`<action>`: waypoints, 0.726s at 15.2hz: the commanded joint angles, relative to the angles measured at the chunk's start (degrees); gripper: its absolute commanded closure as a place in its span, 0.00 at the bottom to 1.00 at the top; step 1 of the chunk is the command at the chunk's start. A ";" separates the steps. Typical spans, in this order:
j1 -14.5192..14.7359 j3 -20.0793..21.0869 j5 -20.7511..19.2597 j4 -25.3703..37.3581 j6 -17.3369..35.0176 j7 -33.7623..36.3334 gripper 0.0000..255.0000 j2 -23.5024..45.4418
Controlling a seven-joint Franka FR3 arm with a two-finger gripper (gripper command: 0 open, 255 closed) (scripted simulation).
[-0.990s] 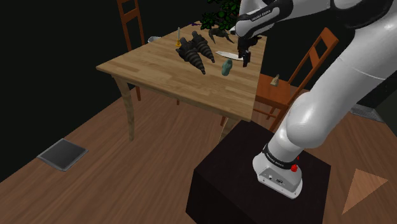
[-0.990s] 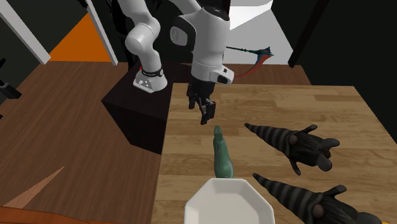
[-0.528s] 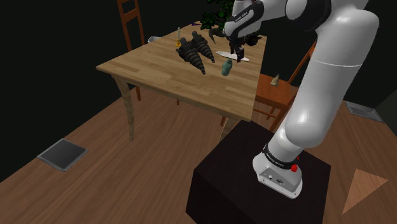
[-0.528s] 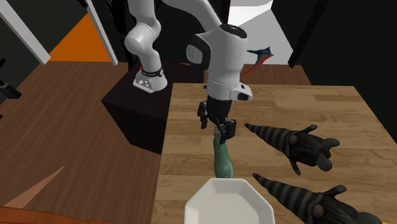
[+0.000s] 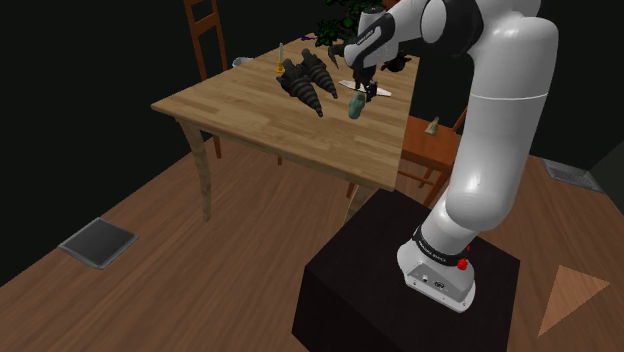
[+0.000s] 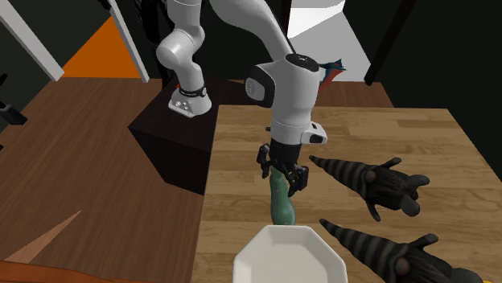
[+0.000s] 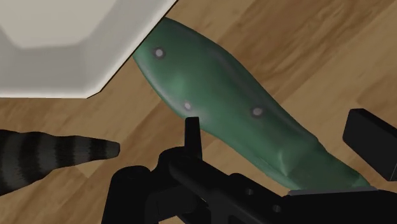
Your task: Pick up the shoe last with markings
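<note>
Hanging low over the wooden counter (image 5: 250,110), near the white plate (image 6: 290,253). Saw the green shoe last (image 7: 235,114), with pale dot markings, lying flat, one end at the plate's rim, directly below the tool (image 6: 281,170). Ran slantwise through the gap, long axis oblique to the fingers. Stood wide open, gripping nothing; probably needed small turn before closing.

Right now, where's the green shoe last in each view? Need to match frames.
Shoulder view: green shoe last on the table, near its right edge.
Second exterior view: last lower centre, under the gripper.
Wrist view: last between the open gripper's fingers.
Shared landmark: white plate, right beside the last's end.
</note>
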 commanded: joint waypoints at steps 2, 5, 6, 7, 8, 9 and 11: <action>-0.43 0.41 0.69 -0.59 1.74 -0.12 0.00 1.27; -0.41 0.39 0.65 -0.62 1.72 -0.10 1.00 1.21; -0.42 0.40 0.67 -0.59 1.71 -0.11 1.00 1.24; -0.43 0.40 0.67 -0.59 1.72 -0.12 1.00 1.24; -0.41 0.39 0.66 -0.62 1.73 -0.10 1.00 1.22; -0.41 0.39 0.65 -0.62 1.73 -0.11 1.00 1.22; -0.42 0.39 0.65 -0.66 1.76 -0.11 1.00 1.22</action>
